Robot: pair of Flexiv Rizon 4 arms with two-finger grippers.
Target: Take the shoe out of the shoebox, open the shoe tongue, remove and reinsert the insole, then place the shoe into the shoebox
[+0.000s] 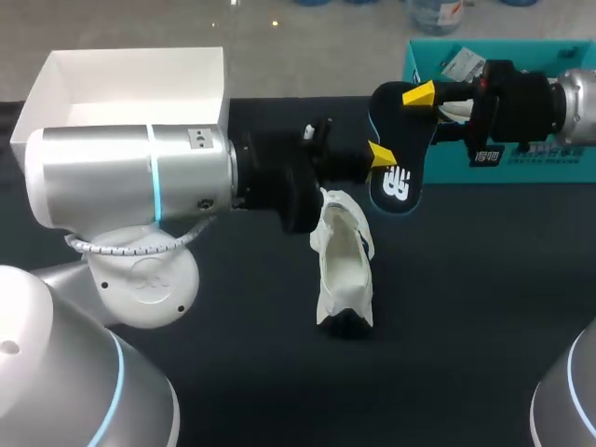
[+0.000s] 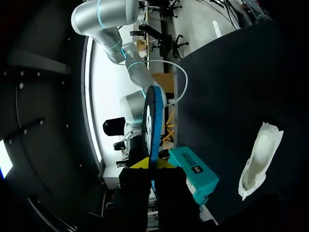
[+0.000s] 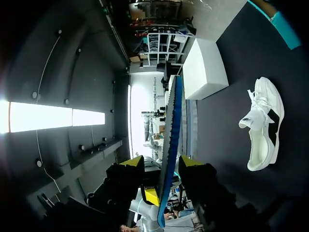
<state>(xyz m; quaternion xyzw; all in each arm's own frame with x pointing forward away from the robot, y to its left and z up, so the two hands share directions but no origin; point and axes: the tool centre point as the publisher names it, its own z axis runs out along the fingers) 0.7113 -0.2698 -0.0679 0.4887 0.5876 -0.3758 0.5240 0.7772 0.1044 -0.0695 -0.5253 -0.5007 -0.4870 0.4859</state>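
We see the insole point(image 1: 396, 182) held up in the air, just above the middle of the head view. It is dark blue with a white mark on it. It does not touch the tabletop point(image 1: 484, 307).

Our left arm point(image 1: 130, 177) comes in from the left side and reaches across to it. The left tool point(image 2: 150, 165) is clamped on the insole. In the left wrist view the thin edge of the insole runs straight out between the two yellow tips, and both tips press on it.

Our right arm point(image 1: 577, 98) comes in from the upper right. The right tool point(image 3: 161, 162) has its fingers apart, one on each side of the far end of the insole. In the right wrist view we see a gap between the insole and one yellow tip, so this tool is not gripping it.

The shoe point(image 1: 343, 265) is white. It lies on the tabletop in the middle of the head view, just below the insole and apart from it. Its mouth faces up, so we can see inside. There is a dark bit at its lower end. No tool touches the shoe.

A white box point(image 1: 121, 110) stands open in the upper left corner, behind our left arm. A teal box point(image 1: 424, 58) stands in the upper right corner, behind the right tool. The shoe is in neither box.
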